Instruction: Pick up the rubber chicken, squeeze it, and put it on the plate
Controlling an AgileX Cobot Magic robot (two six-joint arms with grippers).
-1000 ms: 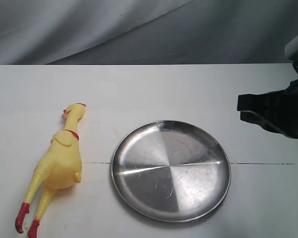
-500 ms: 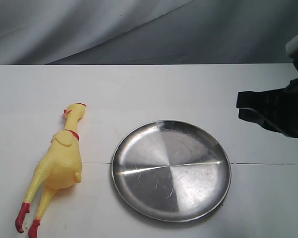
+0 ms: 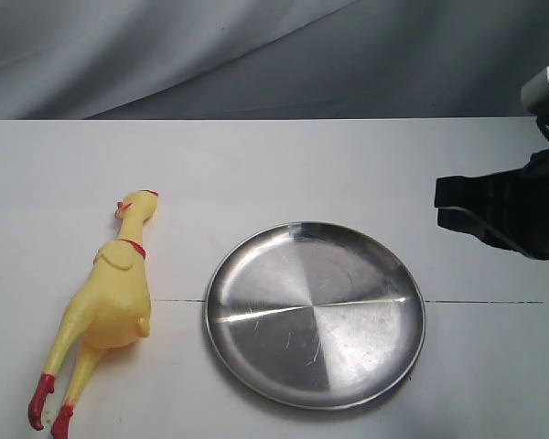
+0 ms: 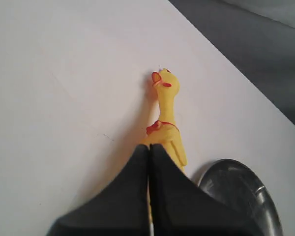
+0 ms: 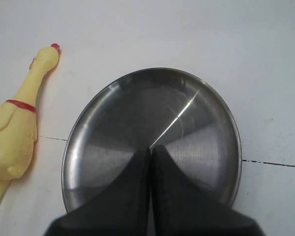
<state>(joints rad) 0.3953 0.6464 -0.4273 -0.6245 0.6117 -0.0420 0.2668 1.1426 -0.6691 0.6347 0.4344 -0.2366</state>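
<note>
The rubber chicken [image 3: 105, 302] lies flat on the white table at the left, head toward the back, red feet toward the front. The steel plate [image 3: 316, 313] sits beside it, to the right, with nothing on it. My right gripper [image 3: 442, 205] hangs shut at the right edge, above and behind the plate's right side. In the right wrist view its fingers [image 5: 150, 148] point over the plate [image 5: 196, 118], chicken [image 5: 17, 132] off to the side. My left gripper [image 4: 148, 147] is shut, above the chicken's body [image 4: 166, 113]; it is out of the exterior view.
The white table [image 3: 274, 165] ends at a grey cloth backdrop [image 3: 274, 55] behind. A thin dark seam line [image 3: 485, 302] runs across the tabletop under the plate. The plate's rim [image 4: 236, 164] shows beside the chicken in the left wrist view.
The right gripper has crept very slightly to the left. The chicken and the plate have not moved.
</note>
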